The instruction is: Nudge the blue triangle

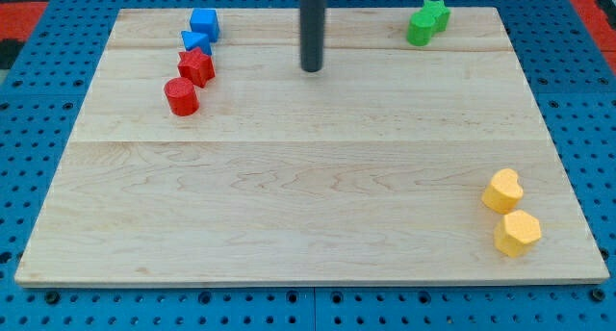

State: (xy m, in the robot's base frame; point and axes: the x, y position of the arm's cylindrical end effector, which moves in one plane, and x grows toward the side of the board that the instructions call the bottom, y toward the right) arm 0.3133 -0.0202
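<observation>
The blue triangle (196, 42) lies near the view's top left, wedged between a blue cube (204, 24) above it and a red star (196, 66) below it. A red cylinder (181, 96) stands just below and left of the star. My tip (310, 69) rests on the wooden board (308, 196) at top centre, well to the right of the blue triangle and touching no block.
A green star (436, 14) and a green cylinder (420, 29) sit together at the top right. A yellow heart (502, 190) and a yellow hexagon (517, 233) sit at the bottom right. A blue pegboard (29, 129) surrounds the board.
</observation>
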